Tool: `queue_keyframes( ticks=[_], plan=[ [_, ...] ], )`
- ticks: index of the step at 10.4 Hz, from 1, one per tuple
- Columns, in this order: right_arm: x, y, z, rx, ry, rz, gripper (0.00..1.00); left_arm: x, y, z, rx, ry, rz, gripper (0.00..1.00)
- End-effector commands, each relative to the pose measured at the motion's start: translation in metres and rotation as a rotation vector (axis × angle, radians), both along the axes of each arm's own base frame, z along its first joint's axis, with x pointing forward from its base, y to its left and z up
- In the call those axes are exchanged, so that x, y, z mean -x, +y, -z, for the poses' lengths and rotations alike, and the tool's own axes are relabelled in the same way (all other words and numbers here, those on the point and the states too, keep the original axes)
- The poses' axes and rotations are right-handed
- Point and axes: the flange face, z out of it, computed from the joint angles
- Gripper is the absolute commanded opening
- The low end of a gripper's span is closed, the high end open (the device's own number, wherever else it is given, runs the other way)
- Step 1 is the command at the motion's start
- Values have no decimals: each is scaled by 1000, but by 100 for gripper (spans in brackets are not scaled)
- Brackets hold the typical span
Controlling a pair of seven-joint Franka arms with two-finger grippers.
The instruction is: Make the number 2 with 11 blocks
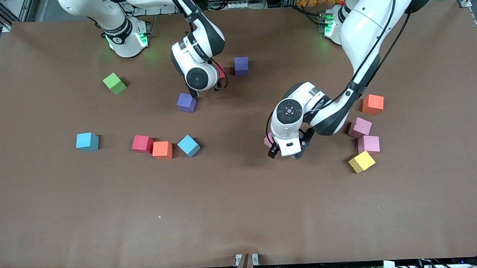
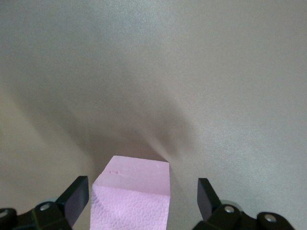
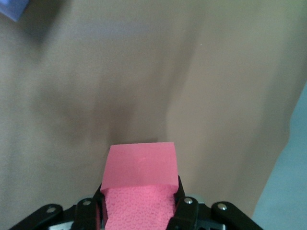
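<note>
Blocks, small matte foam cubes, scattered over brown table point(image 1: 242, 214); no figure 2 begun, so by the look of it almost all placing is left.

- Toward the right arm's end: light blue foam cube point(image 1: 87, 141); red foam cube point(image 1: 142, 144) touching orange foam cube point(image 1: 162, 150); second light blue cube point(image 1: 188, 146) just beside those. Lime-green foam cube point(image 1: 114, 83), not part of the set, lies farther from the front camera.
- Mid-table: purple foam cube point(image 1: 186, 102) and second purple cube point(image 1: 241, 65).
- Toward the left arm's end: second orange cube point(image 1: 373, 104); two pink foam cubes point(image 1: 360, 127), point(image 1: 368, 144) close together; yellow foam cube point(image 1: 361, 161) just beside the nearer pink one.

Right gripper point(image 3: 140, 211): clamped on a red-pink foam cube point(image 3: 140, 165), carried above the table near the purple cubes.

Left gripper point(image 2: 142, 199): jaws spread wide, low over mid-table, straddling a third pink cube point(image 2: 134, 191); gaps show on both sides, the cube sitting nearer one finger point(image 2: 74, 196), so not gripped.
</note>
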Motion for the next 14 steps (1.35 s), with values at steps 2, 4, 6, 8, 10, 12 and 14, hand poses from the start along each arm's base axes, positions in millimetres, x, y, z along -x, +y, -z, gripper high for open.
queue_keyframes(
  ticks=[2, 4, 6, 8, 10, 12, 14],
  plan=[
    [14, -2, -1, -39, 0, 105, 0, 2, -2, -14, -34, -25, -5, 100],
    [13, -1, -4, -47, 4, 127, 0, 10, -11, -1, -39, -10, 7, 100],
    [13, -1, -9, -58, -20, 134, 0, 13, -14, 6, -36, -3, 12, 100],
    [19, -12, -19, -61, -63, 167, 0, 16, -14, 21, -31, 13, 25, 100],
    [30, -12, -18, -57, -47, 184, 0, 16, -13, 27, -24, 16, 38, 61],
    [37, -10, -15, -75, -59, 244, 0, 15, -10, 25, -21, 20, 40, 0],
    [49, -6, -10, -82, -72, 268, 0, 23, -7, 21, -43, 33, -79, 0]
  ],
)
